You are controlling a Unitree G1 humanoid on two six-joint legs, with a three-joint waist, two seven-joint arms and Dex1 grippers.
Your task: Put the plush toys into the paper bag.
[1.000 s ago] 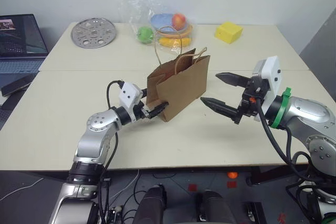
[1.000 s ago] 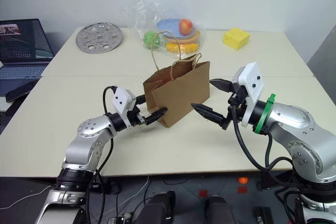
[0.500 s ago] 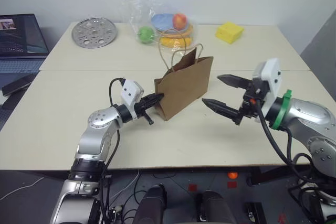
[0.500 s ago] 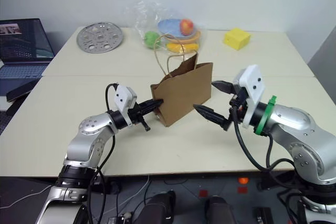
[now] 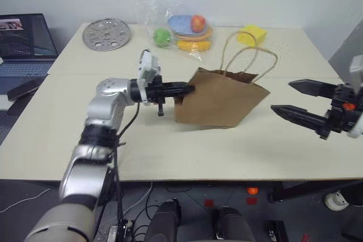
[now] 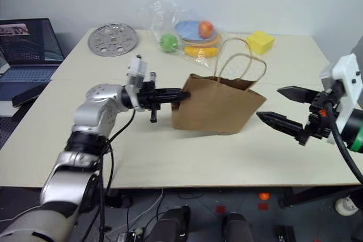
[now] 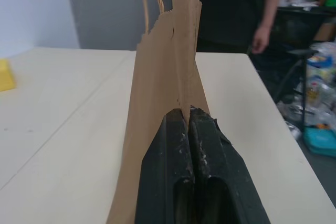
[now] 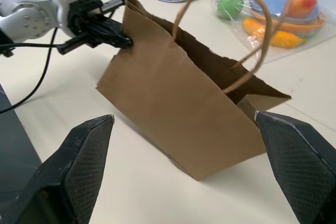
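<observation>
We're holding the paper bag [image 5: 218,99] mid-counter w/ the left pincer [image 5: 182,89], shut tight on the bag's near upper corner; the wrist view is showing the pads [image 7: 178,145] pinching a single paper edge. The right pincer [image 5: 299,101] is hanging wide open, holding nothing, just beside the bag's other end, not touching. Bag is looking light, thin, creasing easily, prob. tearing if we're pulling hard on that edge; better grip pts are the folded rim or the loop handles [image 5: 249,60], standing up above the mouth. Plush toys: we can't spot them. The near part of the counter [image 5: 170,151] is giving open room. Farther back, clear-wrapped fruit [image 5: 178,26], a yellow block [image 5: 249,34] and a metal disc [image 5: 106,33] are crowding the far edge.
</observation>
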